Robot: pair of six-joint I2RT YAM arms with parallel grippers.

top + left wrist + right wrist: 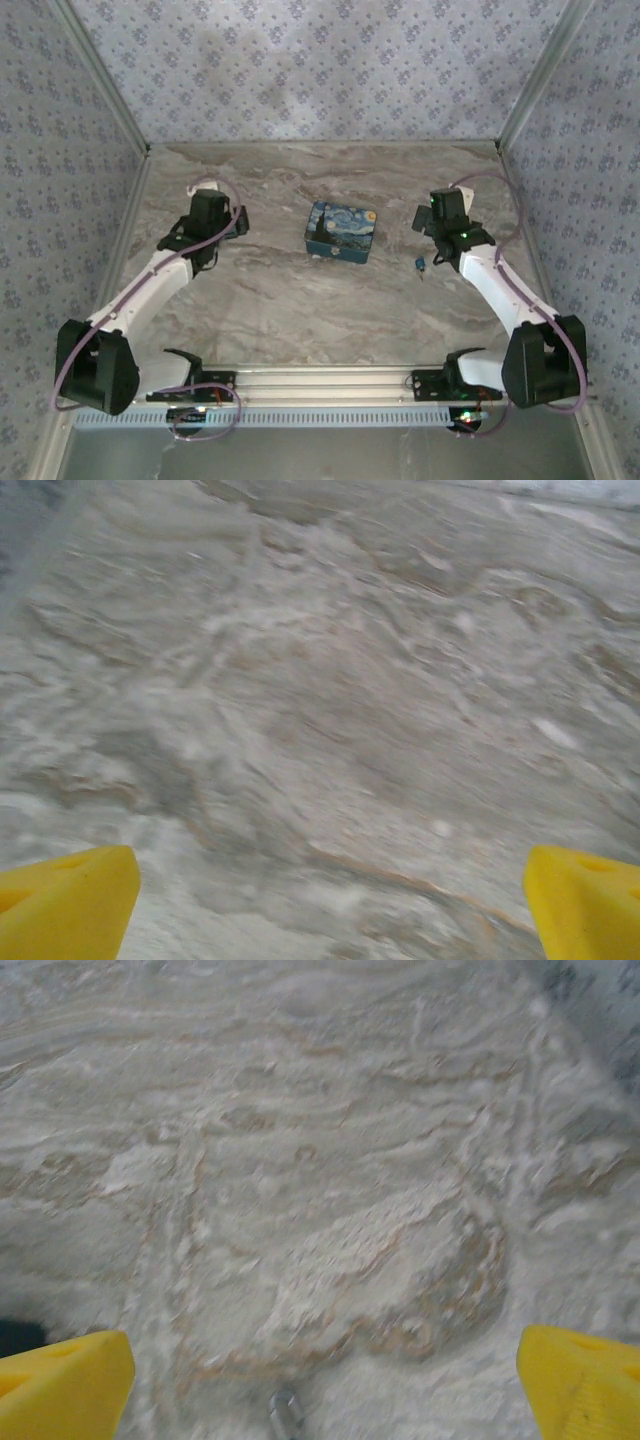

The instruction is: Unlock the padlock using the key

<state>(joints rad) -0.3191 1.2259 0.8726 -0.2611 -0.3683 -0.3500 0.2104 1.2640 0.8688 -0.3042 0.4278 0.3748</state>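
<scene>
A small blue padlock with a key in it lies on the marble tabletop, right of the painted tin. Its metal shackle (285, 1415) pokes in at the bottom edge of the right wrist view, between the yellow fingertips (70, 1380). My right gripper (432, 252) hovers well above the table beyond it, open and holding nothing (325, 1385). My left gripper (203, 258) hangs over bare marble on the left, also open and empty (330, 905).
A rectangular tin (339, 232) with a blue swirling-sky print sits at the table's centre between the two arms. Patterned walls (320, 70) close the table at the back and both sides. A dark patch (15, 1335) shows at the left edge of the right wrist view.
</scene>
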